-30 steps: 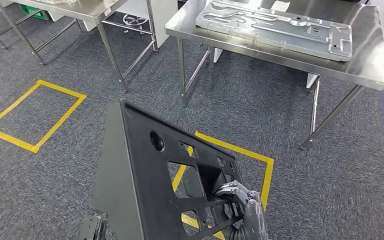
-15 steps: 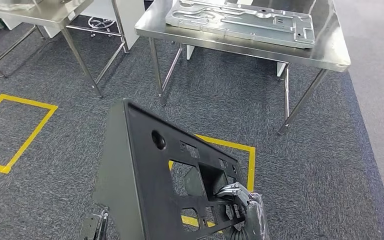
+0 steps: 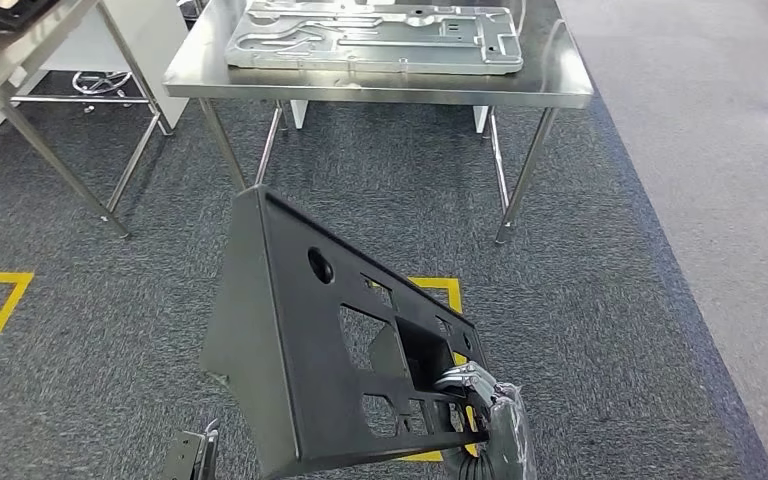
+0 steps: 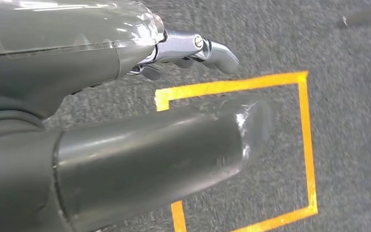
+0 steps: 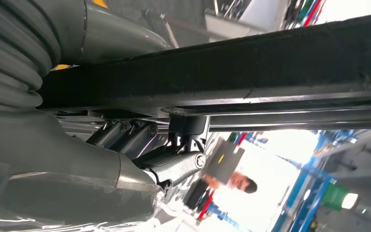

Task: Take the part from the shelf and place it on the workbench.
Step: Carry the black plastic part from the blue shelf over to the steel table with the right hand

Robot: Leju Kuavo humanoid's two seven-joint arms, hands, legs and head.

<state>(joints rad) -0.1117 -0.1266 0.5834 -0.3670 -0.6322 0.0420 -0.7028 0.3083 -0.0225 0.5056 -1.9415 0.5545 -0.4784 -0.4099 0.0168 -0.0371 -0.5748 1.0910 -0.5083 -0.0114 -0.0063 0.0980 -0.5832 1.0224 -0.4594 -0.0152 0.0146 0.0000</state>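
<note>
We carry the part (image 3: 300, 340) toward the workbench (image 3: 560, 90).

Our right hand (image 3: 470, 385) grips the black part's lower edge, tilted above the carpet short of the workbench. Our left hand (image 4: 125, 111) holds nothing, fingers apart. Since the earlier frame the view has swung; the workbench with its metal plate (image 3: 375, 35) now lies straight ahead.

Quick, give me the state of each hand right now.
Left hand: open, holding nothing, fingers apart above the carpet.
Right hand: gripping the black part through a cutout.
</note>
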